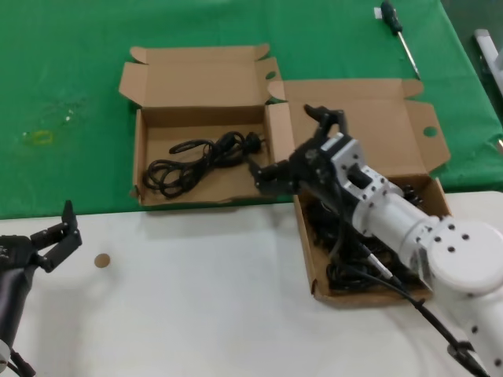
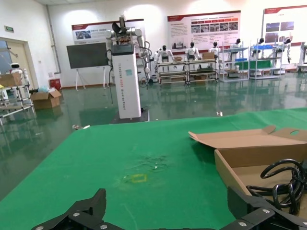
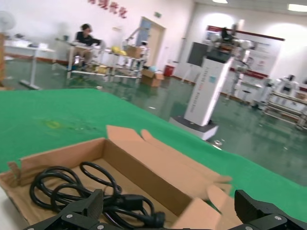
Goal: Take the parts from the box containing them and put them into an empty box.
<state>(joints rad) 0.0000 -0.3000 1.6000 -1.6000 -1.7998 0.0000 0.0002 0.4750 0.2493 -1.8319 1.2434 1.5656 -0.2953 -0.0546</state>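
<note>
I see the wider source box [image 1: 369, 126] on the right with black cords [image 1: 334, 271] still piled in it under my right arm, and just beside it on the left the smaller box [image 1: 196, 118] with one cord bundle [image 1: 196, 161] lying on its floor. My right gripper [image 1: 287, 145] hovers with fingers spread and nothing in them over the shared box wall. My left gripper [image 1: 56, 236] waits open over the white tabletop [image 1: 196, 290], near a small brown disc [image 1: 101, 261].

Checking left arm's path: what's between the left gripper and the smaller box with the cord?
Head view: bare white tabletop, then green cloth, between the left gripper and the smaller box. A small brown disc lies just below that line.
</note>
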